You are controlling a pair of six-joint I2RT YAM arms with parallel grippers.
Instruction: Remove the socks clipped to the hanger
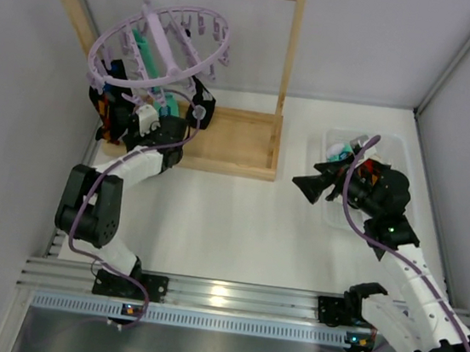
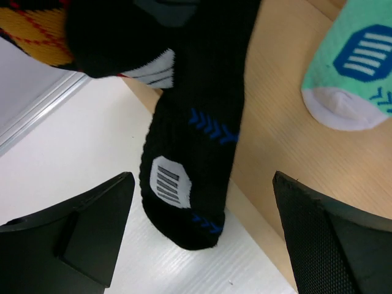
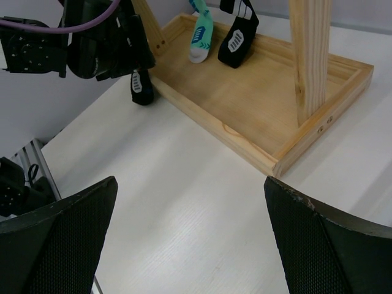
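Observation:
The lavender ring hanger (image 1: 161,47) hangs by its hook from the wooden rail. Socks hang from its clips: a teal-and-white one (image 1: 142,57), a black one (image 1: 201,103) and an argyle one (image 1: 102,108). My left gripper (image 1: 111,122) is under the ring's left side. In the left wrist view it (image 2: 202,184) is open, with a hanging black sock (image 2: 184,153) between its fingers but not pinched. The argyle sock (image 2: 30,30) and a teal-and-white sock (image 2: 349,73) hang beside it. My right gripper (image 1: 304,184) (image 3: 190,190) is open and empty over the table.
The wooden rack's tray base (image 1: 231,141) (image 3: 257,92) and post (image 3: 309,55) stand under the hanger. A clear bin (image 1: 384,147) at the right holds removed socks (image 1: 341,150). The right wrist view also shows a teal sock (image 3: 201,33) and two black socks (image 3: 236,37).

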